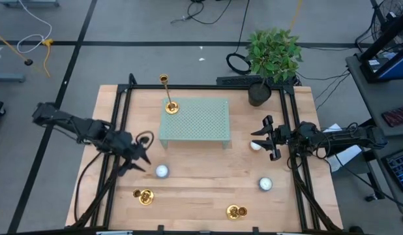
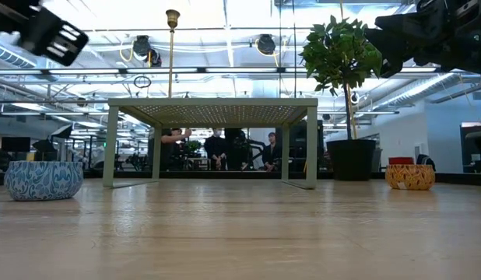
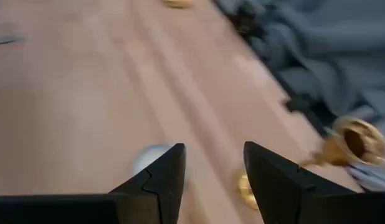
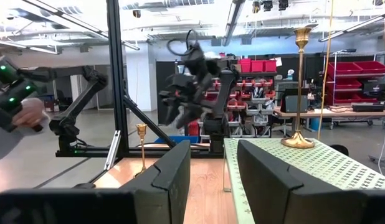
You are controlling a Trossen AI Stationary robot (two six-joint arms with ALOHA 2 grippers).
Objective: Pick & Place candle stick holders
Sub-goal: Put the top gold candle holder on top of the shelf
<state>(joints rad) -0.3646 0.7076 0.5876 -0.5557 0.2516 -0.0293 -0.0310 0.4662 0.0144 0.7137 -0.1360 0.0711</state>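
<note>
Closest to the front edge stand two candlesticks. One (image 1: 144, 196) is just ahead of the left claw (image 1: 136, 163) and toward the table's front. The other (image 1: 237, 211) is well off toward the right arm's side. From the right wrist the first shows upright on its base; I can't tell whether the second stands straight.

Next back, a bowl (image 1: 162, 171) sits just beside the left claw, on its inner side. The claw hangs well above the wood with its fingers (image 3: 161, 180) spread and nothing between them.

A second bowl (image 1: 265, 184) lies near the right claw (image 1: 270, 138), on its front side. A third bowl (image 1: 255, 145) is well below that claw's fingertips. The right claw hangs over the table's right side, fingers (image 4: 171, 177) partly open and empty, pointing across at the rack (image 1: 195, 121).

The pale green perforated rack stands between the two claws and a little farther back. The third candlestick (image 1: 167, 98), the tall one, stands upright on the rack's far corner on the left claw's side.

Beyond the right claw, at the back edge, is a potted plant (image 1: 273, 55). People (image 2: 217, 148) stand in the room behind.
</note>
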